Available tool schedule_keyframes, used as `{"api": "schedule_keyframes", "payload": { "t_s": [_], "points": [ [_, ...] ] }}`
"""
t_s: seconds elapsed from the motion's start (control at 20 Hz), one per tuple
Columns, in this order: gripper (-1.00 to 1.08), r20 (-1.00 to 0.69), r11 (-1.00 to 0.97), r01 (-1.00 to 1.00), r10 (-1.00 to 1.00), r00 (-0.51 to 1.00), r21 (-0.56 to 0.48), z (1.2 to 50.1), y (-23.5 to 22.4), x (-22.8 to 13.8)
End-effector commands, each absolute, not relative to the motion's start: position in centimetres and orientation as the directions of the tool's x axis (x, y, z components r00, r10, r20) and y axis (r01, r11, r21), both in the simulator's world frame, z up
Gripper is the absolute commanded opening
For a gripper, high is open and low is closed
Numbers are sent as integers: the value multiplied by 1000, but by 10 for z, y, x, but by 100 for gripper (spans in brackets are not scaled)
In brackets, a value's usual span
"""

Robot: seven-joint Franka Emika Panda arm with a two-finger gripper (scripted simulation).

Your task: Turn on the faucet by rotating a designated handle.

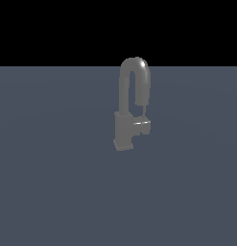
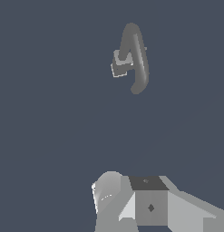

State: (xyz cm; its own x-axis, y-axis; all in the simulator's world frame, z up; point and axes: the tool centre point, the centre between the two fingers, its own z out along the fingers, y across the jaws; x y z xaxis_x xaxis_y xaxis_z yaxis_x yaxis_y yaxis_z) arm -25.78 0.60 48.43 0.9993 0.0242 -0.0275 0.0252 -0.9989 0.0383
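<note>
The grey faucet (image 1: 124, 129) stands on the flat grey floor, with a blocky base column and a tall inverted-U spout (image 1: 135, 67). The short handle (image 1: 143, 124) sticks out sideways from the base toward the exterior view's right, under the spout's downturned end, and has a lighter tip. In the wrist view I see the faucet (image 2: 131, 56) from above and far off; the spout covers most of the handle there. Only grey and white parts of my gripper (image 2: 147, 201) show at the picture's edge, well apart from the faucet. The arm does not show in the exterior view.
A plain grey floor (image 1: 53, 182) stretches around the faucet, with a black background behind it. No other objects are in view.
</note>
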Motion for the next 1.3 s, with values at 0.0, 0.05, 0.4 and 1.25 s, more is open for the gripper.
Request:
{"api": "schedule_keyframes", "payload": {
  "t_s": [0.0, 0.05, 0.4, 1.25],
  "points": [
    [-100, -28, -999, 25, 24, 999, 38, 484, 6, -258],
    [-100, -28, -999, 25, 24, 999, 38, 484, 6, -258],
    [-100, -48, -1000, 8, 7, 999, 22, 483, 6, -249],
    [-100, -234, -983, -151, -124, 964, -103, 469, 0, -178]
  ]
}}
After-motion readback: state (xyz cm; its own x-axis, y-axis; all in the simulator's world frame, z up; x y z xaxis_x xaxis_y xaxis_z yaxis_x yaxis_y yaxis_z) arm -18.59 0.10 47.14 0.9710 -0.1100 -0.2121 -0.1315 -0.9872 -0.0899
